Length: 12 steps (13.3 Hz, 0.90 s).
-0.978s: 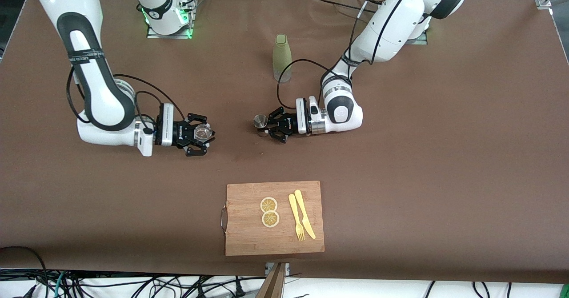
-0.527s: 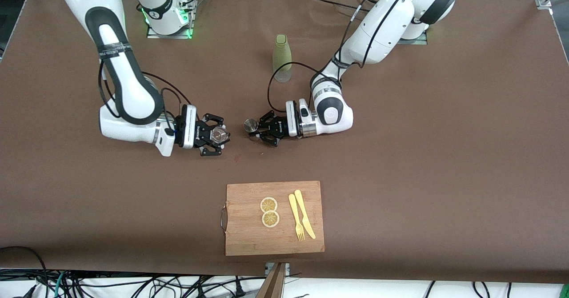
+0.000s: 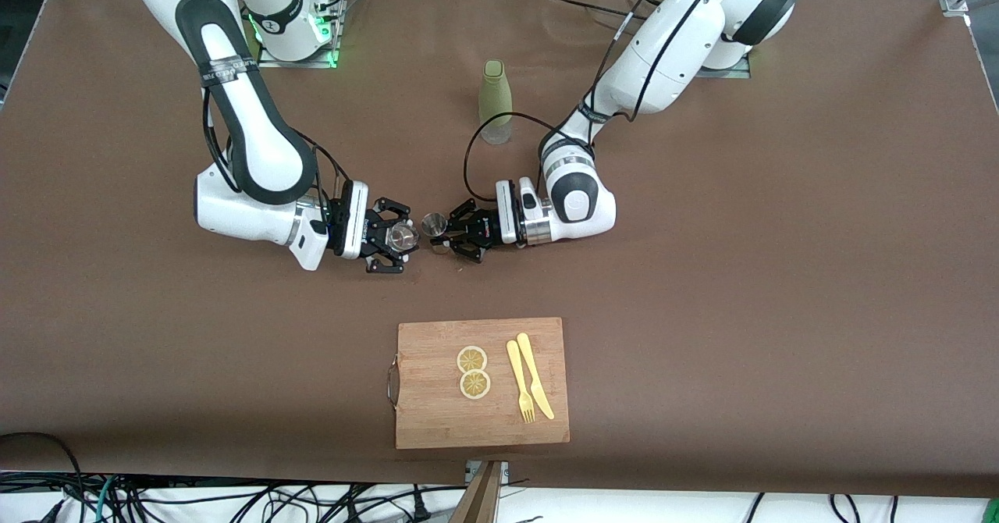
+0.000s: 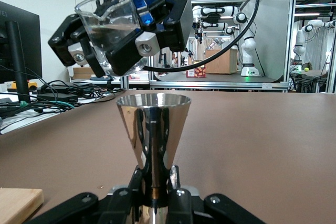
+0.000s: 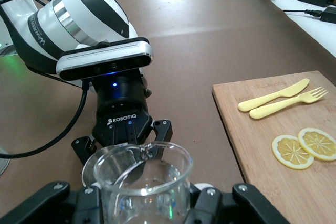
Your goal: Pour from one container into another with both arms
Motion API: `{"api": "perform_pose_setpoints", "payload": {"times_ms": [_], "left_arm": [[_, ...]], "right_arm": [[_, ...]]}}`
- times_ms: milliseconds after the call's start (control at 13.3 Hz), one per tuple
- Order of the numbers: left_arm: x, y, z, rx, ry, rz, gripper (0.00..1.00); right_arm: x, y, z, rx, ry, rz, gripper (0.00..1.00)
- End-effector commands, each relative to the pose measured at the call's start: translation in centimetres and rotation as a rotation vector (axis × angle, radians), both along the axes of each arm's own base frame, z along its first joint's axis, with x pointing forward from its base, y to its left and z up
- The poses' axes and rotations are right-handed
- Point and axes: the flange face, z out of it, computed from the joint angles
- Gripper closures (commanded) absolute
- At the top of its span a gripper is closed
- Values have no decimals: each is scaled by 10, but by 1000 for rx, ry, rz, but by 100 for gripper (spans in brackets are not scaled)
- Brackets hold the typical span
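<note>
Above the tabletop, farther from the camera than the cutting board, my right fingers clamp the glass beaker beside the steel jigger pinched upright by my left fingers, rims close for pouring.

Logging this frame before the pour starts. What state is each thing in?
Glass beaker: tilted, held by right gripper, beside the jigger.
Metal jigger: upright, held by left gripper.
Green bottle: standing, capped.
Cutting board: flat on table.
Lemon slices: flat on board.
Plastic fork and knife: side by side on board.
</note>
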Motion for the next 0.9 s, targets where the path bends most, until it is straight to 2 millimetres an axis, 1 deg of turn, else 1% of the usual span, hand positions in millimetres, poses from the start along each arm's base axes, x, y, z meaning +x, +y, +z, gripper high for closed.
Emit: {"api": "perform_pose_setpoints", "payload": {"times_ms": [0, 151, 301, 376, 527, 677, 828], "left_arm": [[4, -7, -1, 9, -31, 33, 100], [5, -8, 1, 13, -34, 36, 100], [5, -7, -1, 14, -33, 36, 100], [5, -7, -1, 14, -33, 36, 100], [5, -7, -1, 14, -33, 36, 100], [4, -6, -5, 19, -31, 35, 100], [5, -5, -5, 19, -31, 37, 100]], "right_arm": [[-5, 5, 27, -54, -4, -10, 80], [-9, 6, 40, -84, 8, -12, 80], [-14, 2, 46, -105, 10, 1, 80], [-18, 3, 44, -108, 18, 2, 80], [-27, 9, 49, -129, 28, 15, 80], [-40, 14, 58, -174, 52, 21, 80], [-47, 17, 65, -205, 59, 32, 80]]}}
